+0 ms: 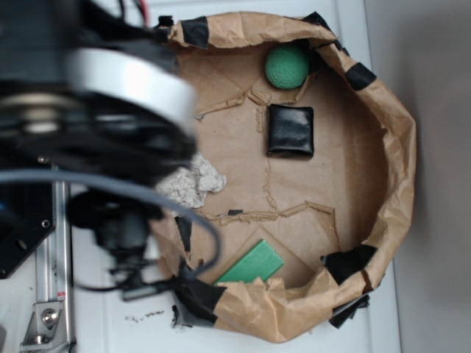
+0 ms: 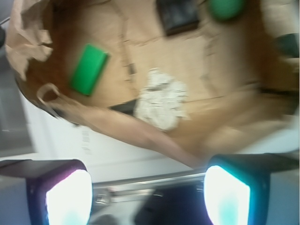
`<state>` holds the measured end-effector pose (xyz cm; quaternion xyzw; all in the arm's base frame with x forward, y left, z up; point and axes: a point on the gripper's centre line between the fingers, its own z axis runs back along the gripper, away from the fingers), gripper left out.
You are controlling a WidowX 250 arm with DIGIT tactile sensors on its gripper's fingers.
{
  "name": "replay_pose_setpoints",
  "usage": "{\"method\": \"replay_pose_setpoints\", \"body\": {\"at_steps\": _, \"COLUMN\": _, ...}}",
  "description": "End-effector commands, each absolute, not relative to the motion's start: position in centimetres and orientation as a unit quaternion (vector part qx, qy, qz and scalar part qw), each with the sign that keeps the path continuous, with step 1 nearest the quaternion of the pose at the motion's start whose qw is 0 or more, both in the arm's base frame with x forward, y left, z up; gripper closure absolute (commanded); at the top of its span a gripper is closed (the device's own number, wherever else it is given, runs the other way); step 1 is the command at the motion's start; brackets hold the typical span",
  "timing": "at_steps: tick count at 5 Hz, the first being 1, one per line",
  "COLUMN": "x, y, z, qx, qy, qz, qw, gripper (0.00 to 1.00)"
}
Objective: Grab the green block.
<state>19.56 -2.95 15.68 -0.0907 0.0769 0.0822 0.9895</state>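
white surface (image 1: 434, 323) carries a shallow brown paper tray (image 1: 401, 147) with rolled walls patched in black tape. nearest the wrist camera, the end effector (image 2: 147, 197) is released: its two fingers (image 2: 68, 199) stand wide apart with nothing between them, positioned outside the tray wall and clear of all contents. just past the wall lies a crumpled white paper wad (image 2: 161, 101). the green block (image 2: 89, 69) lies flat on the tray floor close to the wall, to the left in the wrist view, untouched. farther off sit a black pouch (image 1: 290, 130) and a green ball (image 1: 287, 67), well apart from the block. step in hand, judged: approach, grasp not begun. next move calls for travel over the wall, alignment of the fingers across the block's narrow width, then descent and closure.
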Motion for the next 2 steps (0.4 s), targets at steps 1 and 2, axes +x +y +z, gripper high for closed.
{"method": "replay_pose_setpoints", "body": {"at_steps": 1, "x": 23.6, "y": -2.7, "z": 15.0, "qx": -0.181, "qy": 0.104, "qz": 0.222, "qw": 0.952, "gripper": 0.00}}
{"method": "replay_pose_setpoints", "body": {"at_steps": 2, "x": 24.5, "y": -1.6, "z": 11.9, "qx": -0.174, "qy": 0.102, "qz": 0.296, "qw": 0.934, "gripper": 0.00}}
